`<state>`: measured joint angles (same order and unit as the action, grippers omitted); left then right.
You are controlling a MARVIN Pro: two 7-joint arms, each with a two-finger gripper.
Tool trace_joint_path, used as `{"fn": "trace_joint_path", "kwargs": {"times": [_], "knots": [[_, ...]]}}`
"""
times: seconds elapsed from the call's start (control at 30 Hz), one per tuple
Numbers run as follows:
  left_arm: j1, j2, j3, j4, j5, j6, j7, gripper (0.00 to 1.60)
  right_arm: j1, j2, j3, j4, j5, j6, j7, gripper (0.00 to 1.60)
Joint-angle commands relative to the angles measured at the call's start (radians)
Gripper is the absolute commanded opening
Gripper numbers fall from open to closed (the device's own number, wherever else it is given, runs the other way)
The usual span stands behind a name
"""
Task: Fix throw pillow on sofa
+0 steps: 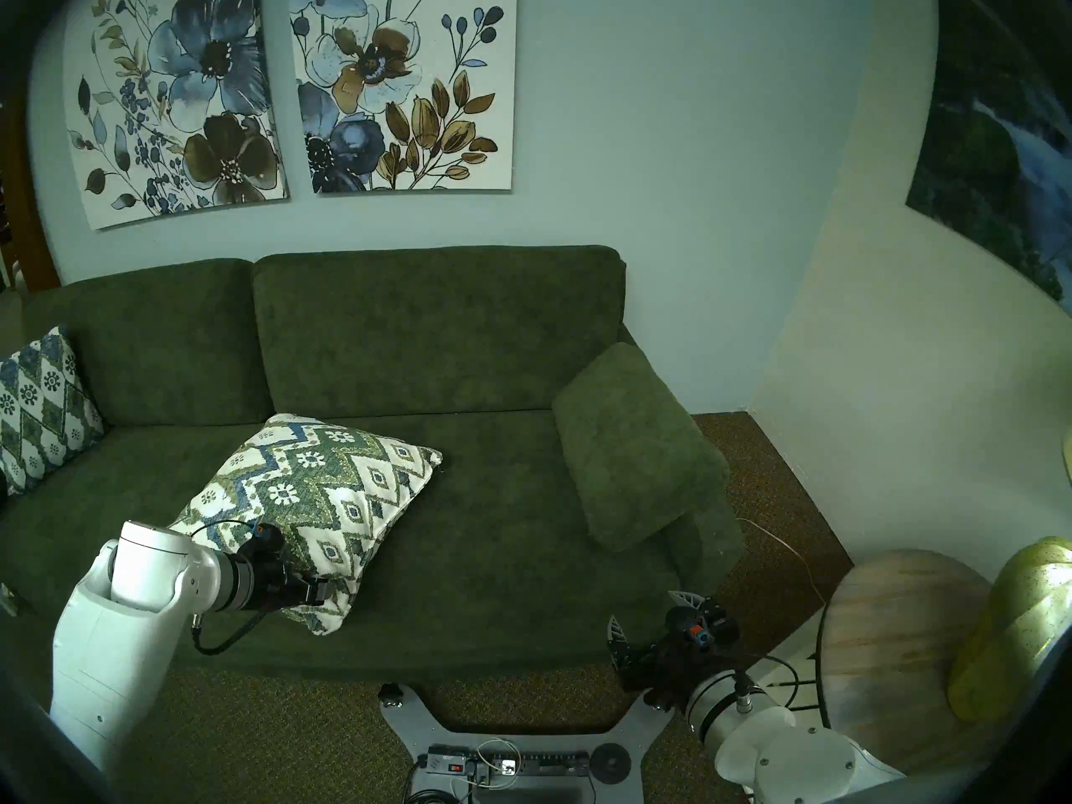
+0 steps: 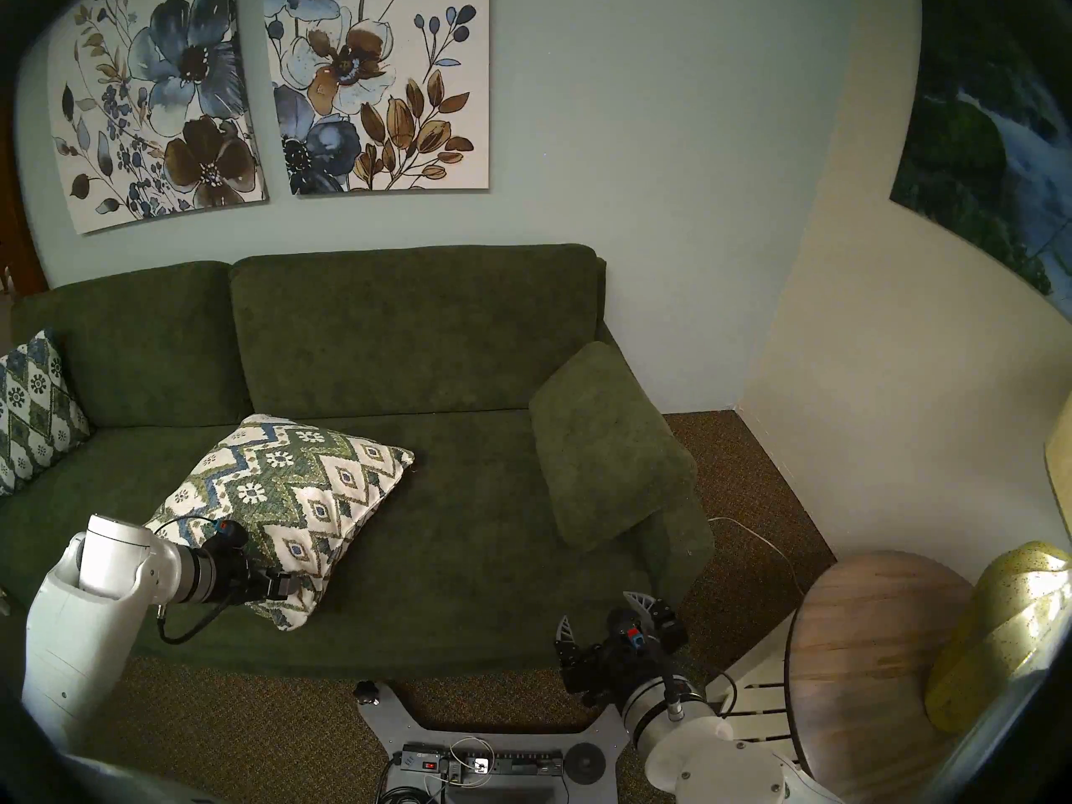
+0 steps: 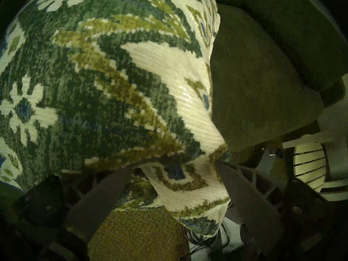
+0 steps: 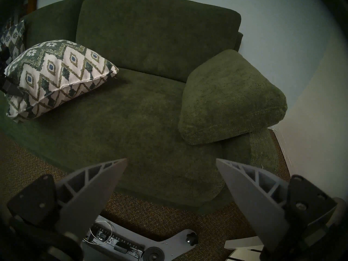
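So the throw pillow (image 1: 313,489) isn't fixed yet, I'd say it's mid-job at best. It's lying tilted on the seat of the sofa (image 1: 441,344), front corner poking toward the seat's front edge, not propped against a back cushion like the other patterned pillow (image 1: 40,402) far off beyond the left tool, at the sofa's end.

The left tool (image 1: 325,597) has that near corner between its fingers (image 3: 243,194). In the wrist view the fabric sits right in the gap with the jaws set wide on it, so it reads as grasping the pillow corner, loosely rather than clenched hard.

The right tool (image 1: 649,626) is released, jaws spread with nothing in them, hanging in front of the seat with the green arm cushion (image 1: 638,443) ahead of it, well apart from the pillow.

Still left, by my guess: lift it, stand it upright at the backrest, let go.
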<state>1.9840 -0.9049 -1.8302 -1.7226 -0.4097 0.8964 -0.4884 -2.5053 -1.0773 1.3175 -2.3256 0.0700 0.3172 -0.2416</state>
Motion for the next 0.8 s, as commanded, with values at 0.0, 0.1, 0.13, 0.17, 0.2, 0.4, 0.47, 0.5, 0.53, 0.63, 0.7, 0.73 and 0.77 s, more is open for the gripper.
{"fn": "trace_joint_path", "kwargs": {"times": [0.0,0.1,0.13,0.17,0.2,0.4,0.47,0.5,0.53,0.63,0.7,0.73,0.77], "knots": [[0.055,0.065,-0.071,-0.017,-0.012,-0.033,-0.062,1.6,0.0,0.001,0.0,-0.014,-0.001,-0.001,0.0,1.6],[0.085,0.079,-0.122,-0.051,-0.03,-0.02,-0.099,1.6,0.0,0.001,0.0,-0.014,-0.001,-0.001,0.0,1.6],[0.099,0.086,-0.145,-0.065,-0.038,-0.013,-0.118,1.6,0.0,0.001,0.0,-0.014,-0.001,-0.001,0.0,1.6],[0.11,0.092,-0.161,-0.075,-0.043,-0.01,-0.13,1.6,0.0,0.001,0.0,-0.014,-0.001,-0.001,0.0,1.6],[0.122,0.097,-0.182,-0.086,-0.049,-0.009,-0.142,1.6,0.001,0.001,0.0,-0.014,-0.001,-0.001,0.0,1.6],[0.209,0.128,-0.31,-0.14,-0.073,0.006,-0.224,1.6,0.001,0.001,0.0,-0.013,-0.001,-0.002,0.0,1.6],[0.23,0.138,-0.34,-0.144,-0.079,0.007,-0.244,1.6,0.001,0.001,0.0,-0.013,-0.001,-0.001,0.0,1.6],[0.233,0.148,-0.344,-0.14,-0.084,0.008,-0.25,1.6,0.001,0.001,0.0,-0.013,-0.001,-0.001,0.0,1.6],[0.237,0.149,-0.36,-0.138,-0.084,0.006,-0.258,1.6,0.001,0.001,0.0,-0.014,-0.001,-0.001,0.0,1.6],[0.244,0.149,-0.404,-0.127,-0.082,0.007,-0.285,1.6,0.0,0.001,0.0,-0.014,-0.001,-0.001,0.0,1.6],[0.218,0.155,-0.398,-0.1,-0.081,0.01,-0.281,1.6,0.0,0.001,0.0,-0.014,-0.001,-0.001,0.0,1.6],[0.218,0.155,-0.398,-0.1,-0.081,0.01,-0.281,1.6,0.0,0.001,0.0,-0.014,-0.001,-0.001,0.0,1.6],[0.188,0.167,-0.385,-0.069,-0.083,0.01,-0.278,1.6,0.0,0.001,0.0,-0.015,-0.001,-0.001,0.0,1.6]]}}
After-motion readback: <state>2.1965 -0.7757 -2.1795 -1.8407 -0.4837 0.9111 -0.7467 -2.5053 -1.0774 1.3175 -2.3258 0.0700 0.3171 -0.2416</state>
